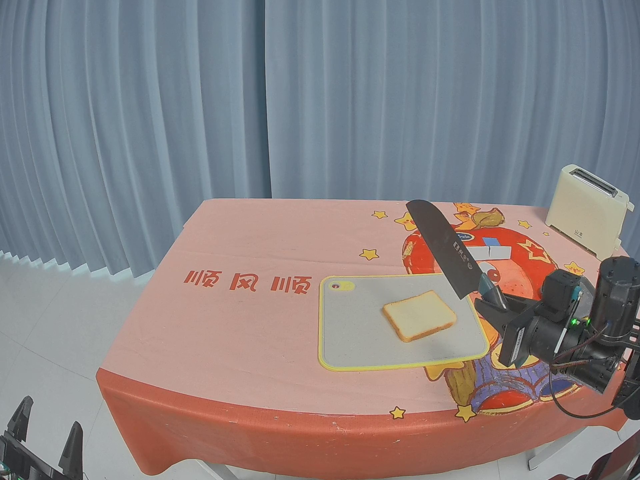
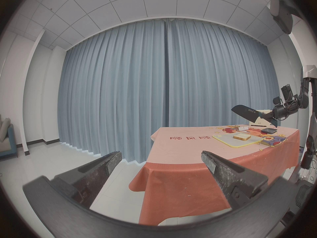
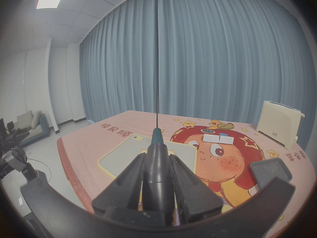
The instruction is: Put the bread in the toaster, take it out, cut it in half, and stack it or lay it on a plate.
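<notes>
Left gripper [image 1: 48, 418] hangs wide and empty at near left. Right gripper [image 1: 497, 305] clamps black-bladed kitchen knife [image 1: 443, 248], raised near 1 pale square bread slice [image 1: 419, 315] on grey yellow-rimmed cutting board [image 1: 353, 328], likely poised for halving.

The right arm [image 1: 617, 288] consists of black cylindrical segments with a green indicator light [image 1: 572, 321] and a loose black cable [image 1: 583, 416]. The left gripper [image 2: 160, 156] and right gripper [image 3: 157, 156] have matte black wedge-shaped fingers [image 2: 231, 177].
</notes>
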`<state>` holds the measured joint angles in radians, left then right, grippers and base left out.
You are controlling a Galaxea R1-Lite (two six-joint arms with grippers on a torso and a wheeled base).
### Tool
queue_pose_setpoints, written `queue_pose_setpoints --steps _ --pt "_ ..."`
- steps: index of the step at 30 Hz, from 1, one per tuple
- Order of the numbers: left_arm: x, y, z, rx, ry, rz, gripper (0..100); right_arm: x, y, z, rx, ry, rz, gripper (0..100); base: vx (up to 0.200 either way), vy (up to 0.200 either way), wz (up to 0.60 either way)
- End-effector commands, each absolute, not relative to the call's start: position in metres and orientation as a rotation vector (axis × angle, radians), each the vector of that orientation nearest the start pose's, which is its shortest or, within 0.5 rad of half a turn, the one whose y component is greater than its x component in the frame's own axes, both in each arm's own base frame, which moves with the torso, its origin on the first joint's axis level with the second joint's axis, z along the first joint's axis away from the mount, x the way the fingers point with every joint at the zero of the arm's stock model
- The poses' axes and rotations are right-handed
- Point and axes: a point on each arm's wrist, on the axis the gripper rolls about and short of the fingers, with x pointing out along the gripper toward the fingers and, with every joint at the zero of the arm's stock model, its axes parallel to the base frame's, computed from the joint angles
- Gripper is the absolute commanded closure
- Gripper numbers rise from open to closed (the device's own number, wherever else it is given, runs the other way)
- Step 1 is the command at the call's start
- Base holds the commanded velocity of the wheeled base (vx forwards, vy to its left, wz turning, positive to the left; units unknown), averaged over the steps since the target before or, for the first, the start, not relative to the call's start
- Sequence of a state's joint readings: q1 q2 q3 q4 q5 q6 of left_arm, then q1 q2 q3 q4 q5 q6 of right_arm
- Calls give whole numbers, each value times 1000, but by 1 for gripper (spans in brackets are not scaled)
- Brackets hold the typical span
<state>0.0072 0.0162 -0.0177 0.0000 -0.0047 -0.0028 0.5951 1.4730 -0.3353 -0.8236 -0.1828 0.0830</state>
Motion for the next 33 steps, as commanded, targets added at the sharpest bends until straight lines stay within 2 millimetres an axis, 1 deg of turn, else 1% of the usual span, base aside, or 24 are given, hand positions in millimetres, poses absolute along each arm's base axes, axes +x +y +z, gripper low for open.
queue_pose_setpoints --steps 1,3,4,7,8,13,16,17,25,28,31,33 --pt "-23 0 75 -3 0 3 0 171 110 146 -27 288 424 100 0 0 0" --pt "-23 0 75 -3 0 3 0 171 111 146 -22 293 453 100 0 0 0" --pt "-23 0 75 -3 0 3 0 171 112 145 -11 306 531 100 0 0 0" --pt "-23 0 75 -3 0 3 0 167 109 142 -10 323 562 100 0 0 0" --pt "-23 0 76 -3 -2 3 0 166 108 139 -11 334 563 100 0 0 0" --pt "-23 0 75 -3 0 3 0 167 107 138 -11 342 557 100 0 0 0" --pt "-23 0 75 -3 0 3 0 171 109 142 -14 334 545 100 0 0 0" --pt "-23 0 75 -3 0 3 0 173 111 148 -11 317 548 100 0 0 0" --pt "-23 0 75 -3 0 3 0 170 109 146 -34 349 546 100 0 0 0" --pt "-23 0 75 -3 0 3 0 169 106 148 -55 341 536 100 0 0 0" --pt "-23 0 76 -3 -2 3 0 172 98 149 -75 372 486 100 0 0 0" --pt "-23 0 75 -3 0 3 0 172 96 155 -71 371 467 100 0 0 0"
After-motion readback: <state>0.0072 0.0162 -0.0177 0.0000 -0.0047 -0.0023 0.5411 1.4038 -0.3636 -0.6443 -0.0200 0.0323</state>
